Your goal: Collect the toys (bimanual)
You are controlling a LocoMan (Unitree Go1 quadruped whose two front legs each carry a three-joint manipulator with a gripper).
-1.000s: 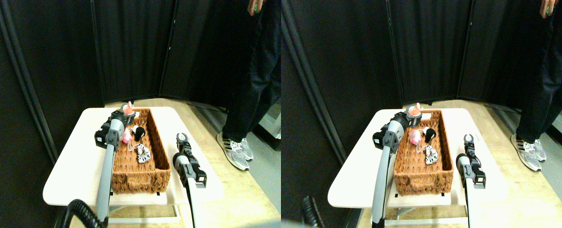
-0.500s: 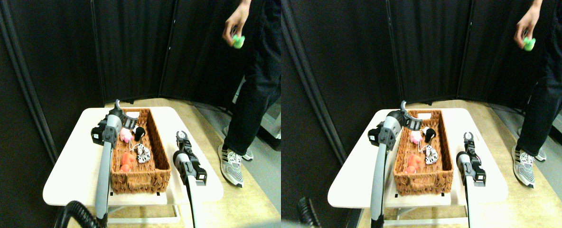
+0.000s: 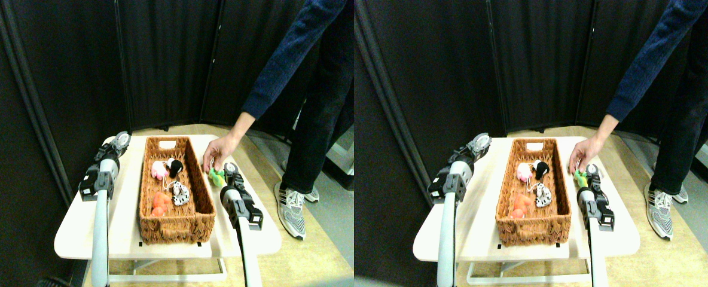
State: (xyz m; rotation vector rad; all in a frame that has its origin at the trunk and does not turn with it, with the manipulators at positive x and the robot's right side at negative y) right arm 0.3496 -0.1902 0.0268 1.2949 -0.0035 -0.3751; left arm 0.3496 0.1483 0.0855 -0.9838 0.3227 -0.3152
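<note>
Wicker basket (image 3: 177,224) sits lengthwise in the middle of the white table (image 3: 82,230). 4 toys inside it: pink toy (image 3: 158,170) and black toy (image 3: 176,166) side by side around the middle of the basket, black-and-white spotted toy (image 3: 180,194) nearer the camera along the right wall, orange toy (image 3: 160,203) just left of the spotted one.

5th toy, green toy (image 3: 216,177), is outside the basket on the tabletop, just right of the basket's right wall. A person's hand (image 3: 216,149) reaches in from the upper right, dark blue sleeve (image 3: 285,57), fingers down at the green toy, apparently touching it.

Right gripper (image 3: 231,171) is on the table right of the basket, tip right beside the green toy and just below the person's hand. Jaws too small to read, cannot tell if spread or pressed together.

Left gripper (image 3: 120,141) is over the table's far left corner, left of the basket and clear of it, nothing visibly held. Cannot tell its jaw state either.

Person's legs and a striped sneaker (image 3: 291,206) on the wood floor to the right of the table.
</note>
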